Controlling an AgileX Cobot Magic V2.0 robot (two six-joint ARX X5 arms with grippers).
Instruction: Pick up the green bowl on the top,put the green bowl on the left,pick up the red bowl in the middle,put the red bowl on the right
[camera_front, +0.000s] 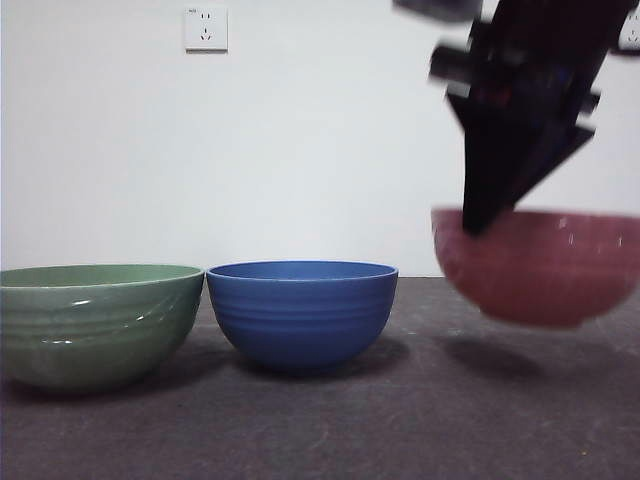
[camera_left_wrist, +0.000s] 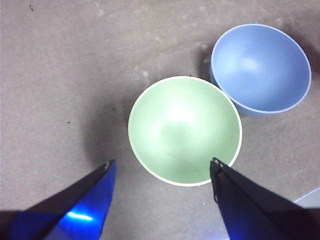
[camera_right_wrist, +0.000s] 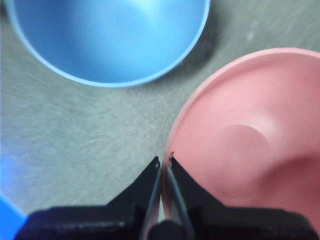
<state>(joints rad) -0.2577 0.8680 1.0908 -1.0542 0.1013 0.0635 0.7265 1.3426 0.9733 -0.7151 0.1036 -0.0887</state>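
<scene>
The green bowl (camera_front: 95, 322) stands upright on the table at the left; in the left wrist view the green bowl (camera_left_wrist: 185, 129) lies below my left gripper (camera_left_wrist: 161, 165), which hangs open above it, touching nothing. The red bowl (camera_front: 545, 265) hangs off the table at the right, its shadow beneath it. My right gripper (camera_front: 480, 222) comes down from the top right and is shut on the bowl's near-left rim. In the right wrist view the right gripper (camera_right_wrist: 164, 161) pinches the rim of the red bowl (camera_right_wrist: 250, 145).
A blue ribbed bowl (camera_front: 302, 313) stands in the middle, close beside the green one; the blue bowl also shows in both wrist views (camera_left_wrist: 260, 67) (camera_right_wrist: 107, 37). A white wall with a socket (camera_front: 205, 28) stands behind the dark table (camera_front: 330, 430).
</scene>
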